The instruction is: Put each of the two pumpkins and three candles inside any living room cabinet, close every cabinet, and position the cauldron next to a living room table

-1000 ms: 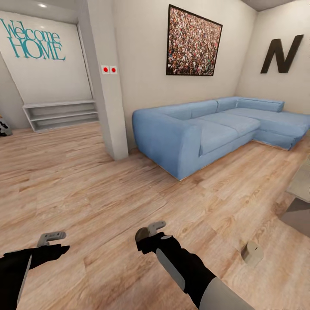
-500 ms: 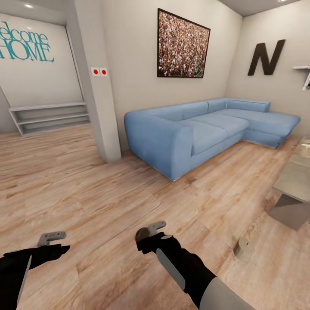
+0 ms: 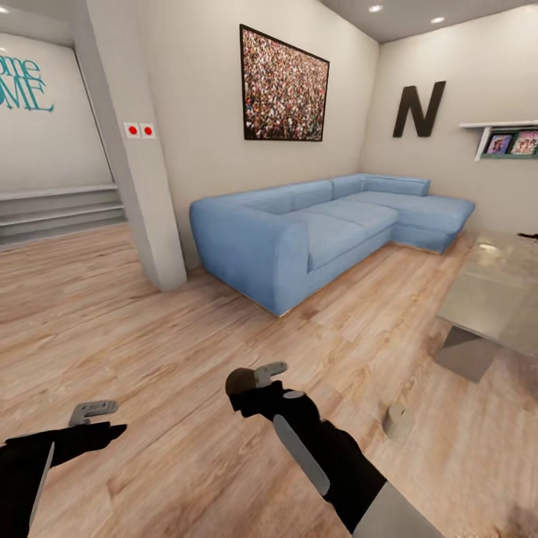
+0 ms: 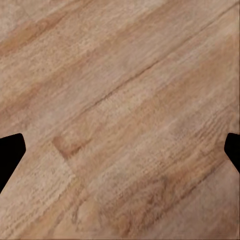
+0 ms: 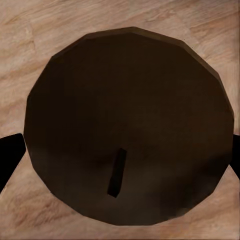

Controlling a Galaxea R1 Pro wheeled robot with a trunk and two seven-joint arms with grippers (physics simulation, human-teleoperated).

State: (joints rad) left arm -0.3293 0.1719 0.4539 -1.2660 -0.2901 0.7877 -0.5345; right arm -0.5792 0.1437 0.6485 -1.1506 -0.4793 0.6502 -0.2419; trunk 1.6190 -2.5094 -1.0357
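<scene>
**Carrying one candle, most of the task still ahead**

Nearest the robot, the left gripper [image 3: 93, 411] hangs at about 10 o'clock over the bare plank floor [image 3: 149, 321]. In the left wrist view its fingertips [image 4: 10, 155] stand wide apart with nothing between them, so its jaws are open and empty.

At about 12 o'clock the right gripper [image 3: 269, 371] has a small, dark, round thing at its tip. From its own camera this is a dark brown disc with a short wick-like stub, most likely a dark candle [image 5: 127, 125]. The fingers meet its two sides, so it looks gripped.

A little farther off, at about 2 o'clock, a pale candle [image 3: 398, 421] stands alone on the floor. Beyond it, at 2 to 3 o'clock, is the glass-topped table [image 3: 493, 299]. The blue sofa [image 3: 314, 232] lies farthest, from 12 to 1 o'clock against the wall.

By these views, one candle appears to be in hand and not yet stowed. A second is still to be picked up, and the cabinet work looks wholly undone.
</scene>
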